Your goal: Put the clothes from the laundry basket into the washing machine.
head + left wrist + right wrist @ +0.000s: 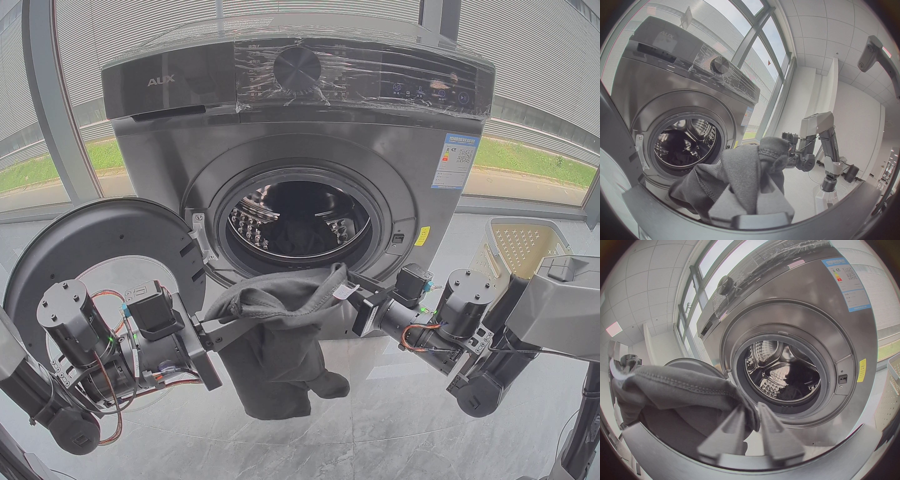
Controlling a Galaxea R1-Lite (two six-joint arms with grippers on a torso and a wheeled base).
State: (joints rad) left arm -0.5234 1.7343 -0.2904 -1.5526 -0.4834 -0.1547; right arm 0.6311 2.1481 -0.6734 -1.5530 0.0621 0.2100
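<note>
A dark grey garment (pixel 275 337) hangs in the air in front of the washing machine (pixel 300 125), stretched between both grippers just below the open drum (pixel 299 222). My left gripper (pixel 215 330) is shut on its left edge; the cloth (pixel 747 175) bunches over the fingers (pixel 725 200) in the left wrist view. On the right edge, by a white tag, my right gripper (pixel 355 286) is opening and letting go of the garment (pixel 684 387). The rest of the cloth droops toward the floor. Dark clothing (pixel 800 380) lies inside the drum.
The round door (pixel 100 250) stands swung open at the left, right behind the left arm. A cream perforated laundry basket (pixel 525 244) sits on the floor at the right, partly hidden by the right arm. Pale tiled floor (pixel 387 412) lies below.
</note>
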